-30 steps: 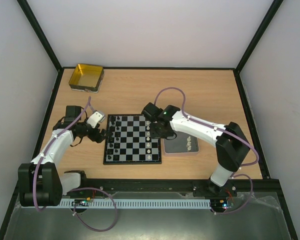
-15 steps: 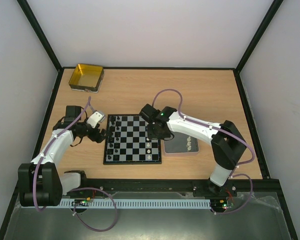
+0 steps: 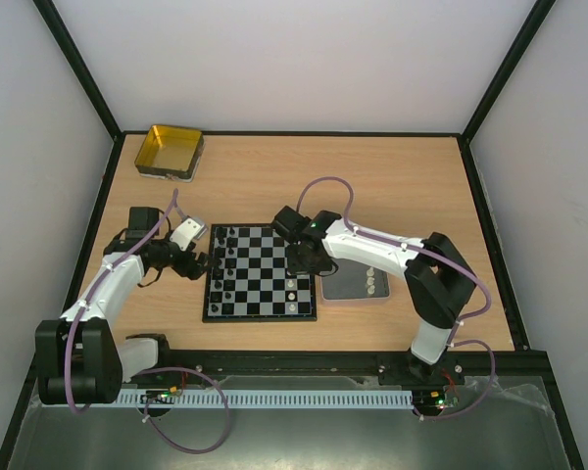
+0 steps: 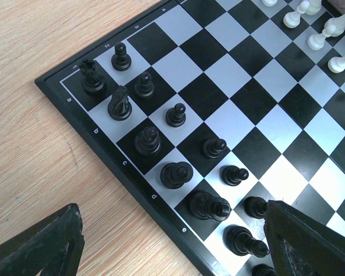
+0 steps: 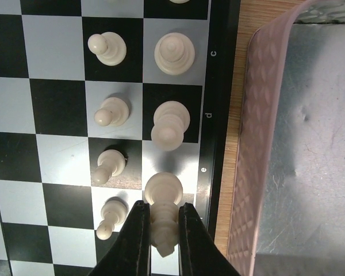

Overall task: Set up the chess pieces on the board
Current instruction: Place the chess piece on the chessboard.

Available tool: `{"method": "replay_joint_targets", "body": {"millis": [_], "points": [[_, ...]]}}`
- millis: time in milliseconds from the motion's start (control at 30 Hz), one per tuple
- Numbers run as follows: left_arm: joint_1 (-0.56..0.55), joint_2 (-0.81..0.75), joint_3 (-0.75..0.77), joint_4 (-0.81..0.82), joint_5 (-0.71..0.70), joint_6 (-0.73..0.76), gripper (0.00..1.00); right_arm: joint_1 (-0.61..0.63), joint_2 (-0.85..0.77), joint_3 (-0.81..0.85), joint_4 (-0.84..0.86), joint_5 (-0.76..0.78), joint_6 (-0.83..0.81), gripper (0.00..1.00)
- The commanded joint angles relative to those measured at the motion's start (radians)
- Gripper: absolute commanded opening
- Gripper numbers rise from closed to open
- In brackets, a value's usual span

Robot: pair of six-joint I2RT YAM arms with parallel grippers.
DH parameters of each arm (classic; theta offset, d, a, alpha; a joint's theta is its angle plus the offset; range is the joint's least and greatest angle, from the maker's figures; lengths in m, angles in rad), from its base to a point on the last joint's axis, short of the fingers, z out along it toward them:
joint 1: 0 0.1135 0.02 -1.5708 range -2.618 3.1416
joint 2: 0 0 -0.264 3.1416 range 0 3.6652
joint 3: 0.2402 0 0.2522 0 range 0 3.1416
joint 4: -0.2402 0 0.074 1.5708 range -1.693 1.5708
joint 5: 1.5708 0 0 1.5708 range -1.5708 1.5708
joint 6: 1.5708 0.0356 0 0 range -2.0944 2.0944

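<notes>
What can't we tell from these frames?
- Top view: chess pieces too small to type; right hand covers part of the board.
- Right wrist: fingers hide the held white piece's base, so touchdown is unclear.
- Left wrist: left hand's finger and the bottom edge cut off the last black pieces.

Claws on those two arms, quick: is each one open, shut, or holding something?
Left gripper: open, holding nothing.
Right gripper: shut on a white chess piece at the board edge.

Left arm (image 3: 106, 284) and right arm (image 3: 377, 250): white link shells, black joint housings, external purple cable (image 3: 328, 180) loops, black jaws.
</notes>
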Motion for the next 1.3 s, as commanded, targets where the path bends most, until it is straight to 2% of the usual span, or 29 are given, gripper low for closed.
{"method": "replay_joint_targets", "body": {"millis": [0, 1067, 1267], "points": [[-0.004, 0.0, -0.015, 0.005, 0.011, -0.002, 0.86, 0.005, 0.024, 0.003, 0.003, 0.025, 0.009, 0.02], [-0.004, -0.002, -0.018, 0.007, 0.011, 0.0, 0.86, 0.006, 0.065, 0.006, 0.021, 0.04, 0.002, 0.02], [-0.004, -0.003, -0.017, 0.006, 0.011, 0.0, 0.86, 0.006, 0.065, 0.006, 0.023, 0.038, 0.004, 0.06]]}}
